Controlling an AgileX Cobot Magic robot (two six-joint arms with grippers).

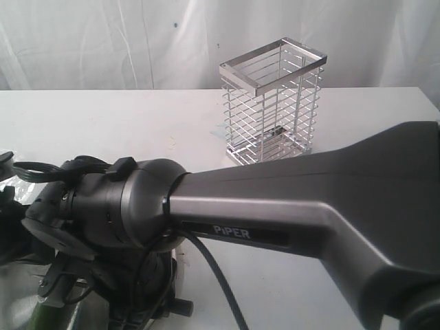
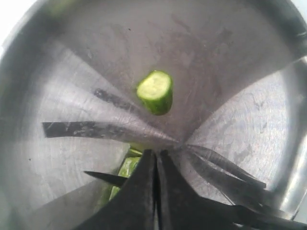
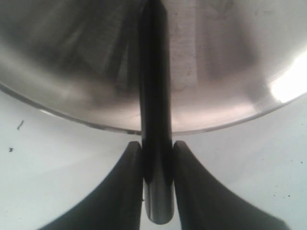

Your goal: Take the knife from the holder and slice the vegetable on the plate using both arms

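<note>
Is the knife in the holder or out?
Out: the holder stands empty; the right gripper clamps the knife over the plate.

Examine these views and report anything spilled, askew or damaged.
Nothing stands out. The holder stands upright, the cut vegetable piece lies inside the plate, and the right claw grips the knife squarely.

A white table (image 1: 96,127) spreads beneath the right gripper (image 3: 157,146), its matte top softly and evenly lit, with a few small dark specks (image 3: 19,125) near the claw. Well beyond the claw, behind the table's back edge, hangs a creased white cloth backdrop (image 1: 89,41).
</note>
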